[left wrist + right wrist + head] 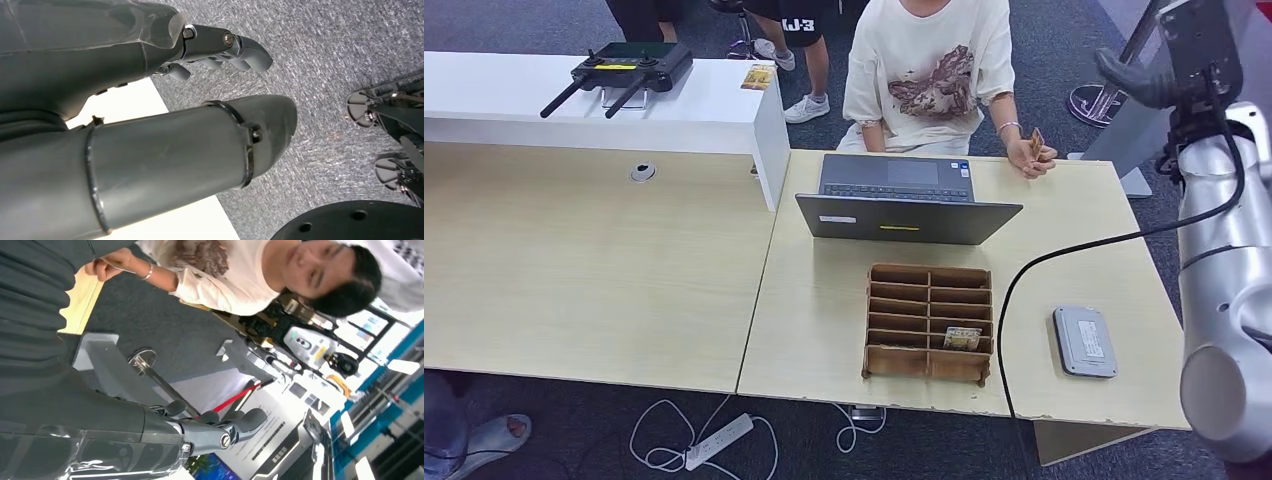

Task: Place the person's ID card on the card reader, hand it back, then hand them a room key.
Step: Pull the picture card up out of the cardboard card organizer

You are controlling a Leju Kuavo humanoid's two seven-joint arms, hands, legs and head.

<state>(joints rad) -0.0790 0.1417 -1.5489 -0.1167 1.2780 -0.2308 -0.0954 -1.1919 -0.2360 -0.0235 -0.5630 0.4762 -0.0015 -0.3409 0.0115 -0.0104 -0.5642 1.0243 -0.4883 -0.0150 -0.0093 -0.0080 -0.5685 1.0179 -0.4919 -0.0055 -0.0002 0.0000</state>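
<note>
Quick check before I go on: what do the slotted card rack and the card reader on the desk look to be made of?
Card rack: looks like thin brown wood or fibreboard, matte, with flat cut dividers and notched edges; cardboard is possible. Card reader: likely moulded grey plastic, smooth with rounded corners and a pale label. Desk: pale wood-grain laminate, slightly chipped along the front edge.

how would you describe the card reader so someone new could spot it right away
Start at the open laptop on the light wooden desk; in front of it sits a brown slotted organizer. The card reader lies flat to that organizer's right, near the desk's front edge: a small grey rounded slab, the only grey pad there.
</note>
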